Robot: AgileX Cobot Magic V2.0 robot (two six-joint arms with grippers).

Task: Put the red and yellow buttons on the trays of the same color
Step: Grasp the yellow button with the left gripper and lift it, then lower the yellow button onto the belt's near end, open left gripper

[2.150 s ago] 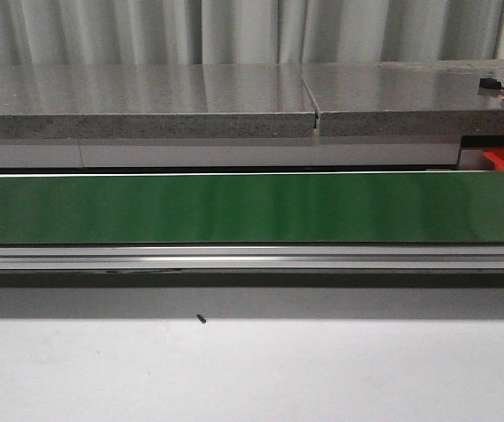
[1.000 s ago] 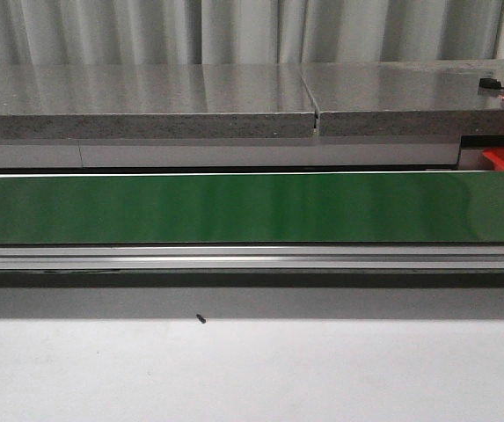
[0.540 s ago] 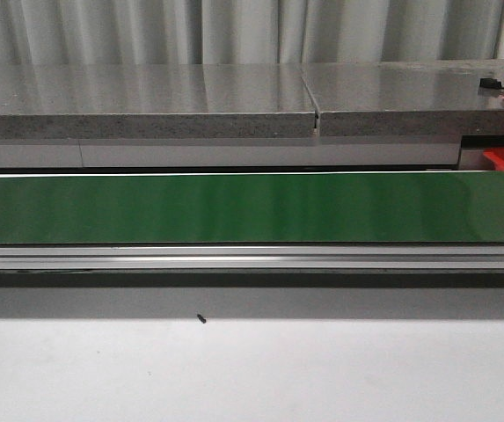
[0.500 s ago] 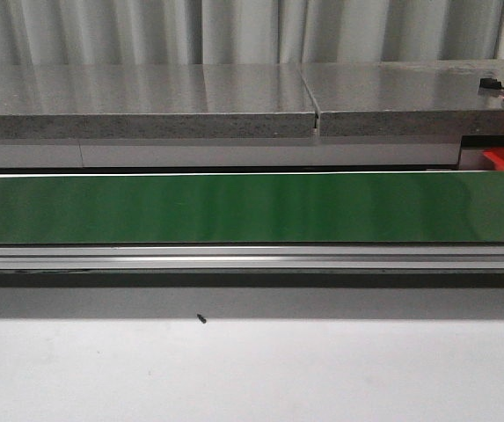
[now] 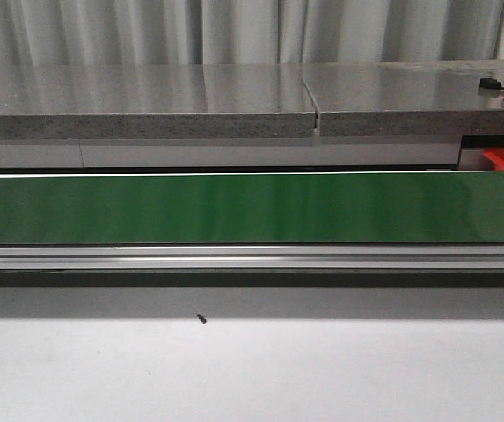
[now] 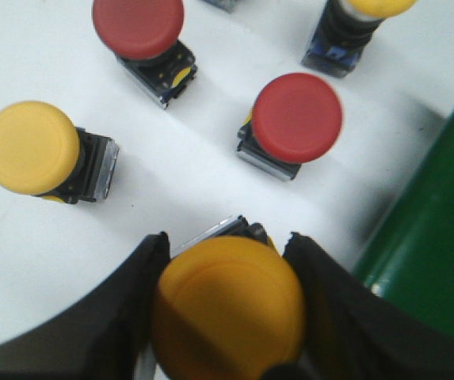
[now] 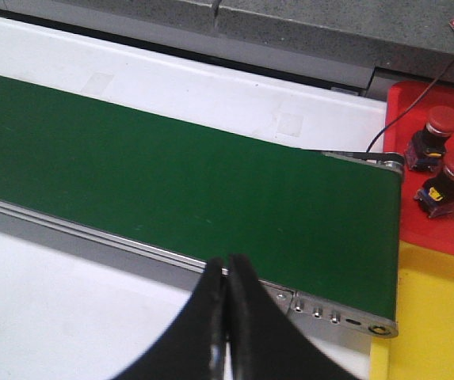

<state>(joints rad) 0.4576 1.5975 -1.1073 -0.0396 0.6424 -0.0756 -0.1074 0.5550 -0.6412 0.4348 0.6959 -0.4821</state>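
Left wrist view: left gripper (image 6: pixel 225 313) clamped on a yellow button (image 6: pixel 228 309) over the white table (image 6: pixel 179 170). Beyond it — two other yellow buttons (image 6: pixel 32 148), two red buttons (image 6: pixel 296 119), green belt (image 6: pixel 433 237) alongside. Right gripper (image 7: pixel 225 317) closed, empty, above the belt's near rail. At the belt's end — yellow tray (image 7: pixel 436 317); farther, red tray (image 7: pixel 448 170) holding two red buttons (image 7: pixel 442 127).

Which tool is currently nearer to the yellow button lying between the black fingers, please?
Left. The left tool brackets that yellow button; the right tool is shut above the green belt, with no yellow button in its view.
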